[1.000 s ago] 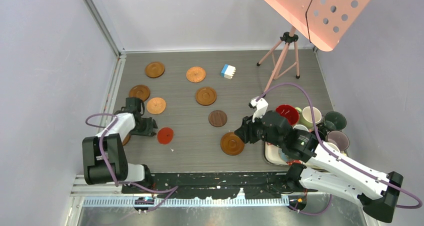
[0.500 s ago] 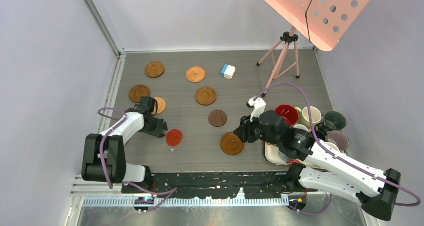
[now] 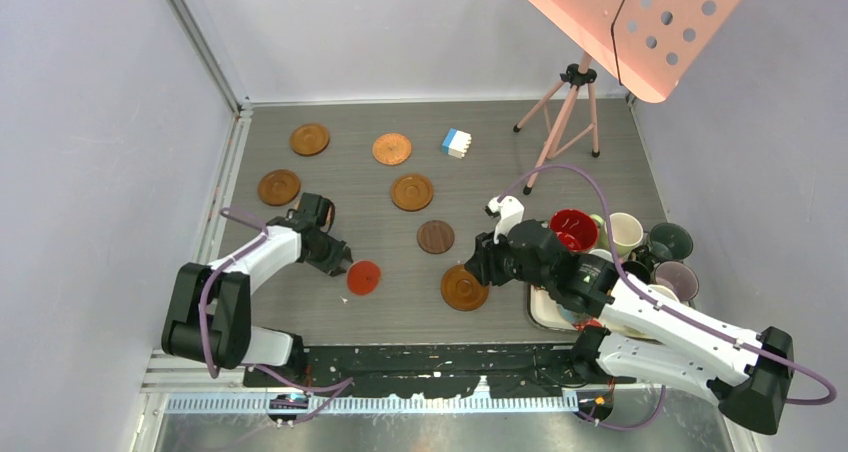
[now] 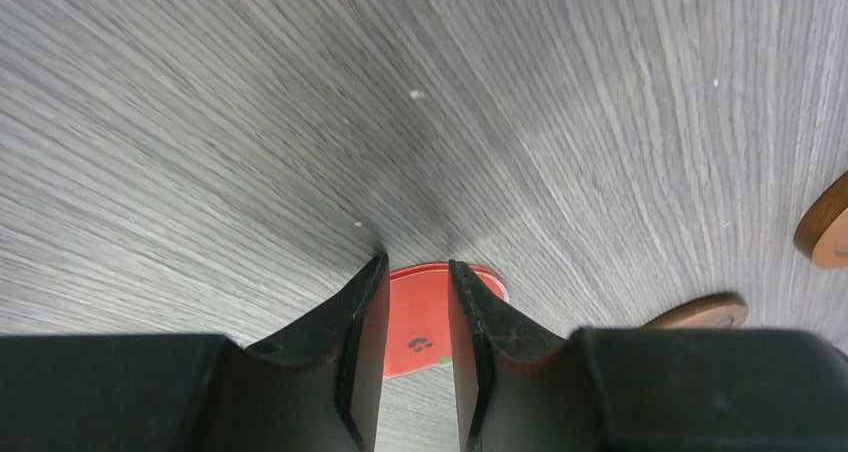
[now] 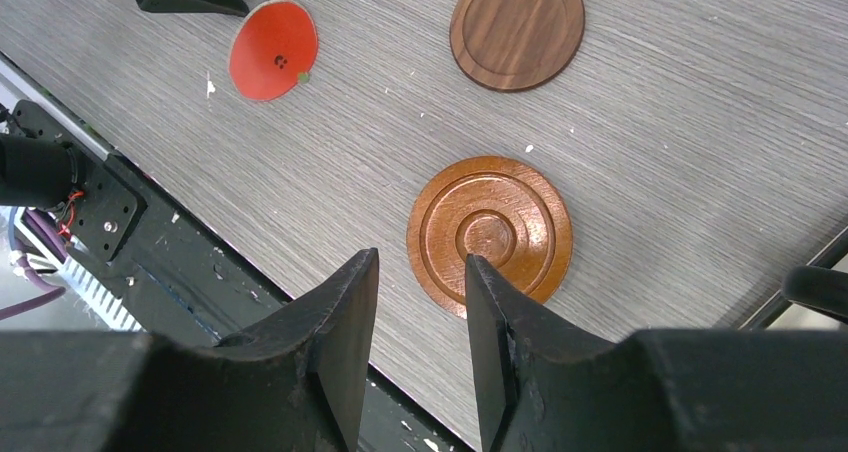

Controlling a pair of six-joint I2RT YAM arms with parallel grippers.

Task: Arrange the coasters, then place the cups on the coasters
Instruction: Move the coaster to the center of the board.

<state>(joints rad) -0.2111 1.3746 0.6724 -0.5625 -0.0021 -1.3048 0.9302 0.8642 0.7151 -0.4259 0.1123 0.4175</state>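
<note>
A red coaster (image 3: 363,277) lies flat on the table, and my left gripper (image 3: 340,262) stands at its left edge. In the left wrist view the left gripper (image 4: 415,264) shows a narrow gap with its fingertips down on the red coaster (image 4: 425,322) and nothing clamped between them. My right gripper (image 3: 480,262) hovers open over the back right edge of a ringed brown coaster (image 3: 465,287), which the right wrist view shows as the ringed coaster (image 5: 490,234) just past the right gripper (image 5: 420,267). A dark brown coaster (image 3: 435,236) lies behind it. Several cups, among them a red cup (image 3: 573,229) and a cream cup (image 3: 625,232), cluster at the right.
More wooden coasters (image 3: 310,138) (image 3: 392,148) (image 3: 279,187) (image 3: 412,191) lie spread across the back. A blue-and-white block (image 3: 456,143) and a tripod stand (image 3: 565,112) stand at the back right. A white tray (image 3: 545,312) sits under my right arm, near the table's front edge.
My left gripper has swept right along the table and the red coaster has slid right with it. The right gripper has crept slightly left over the ringed coaster.
</note>
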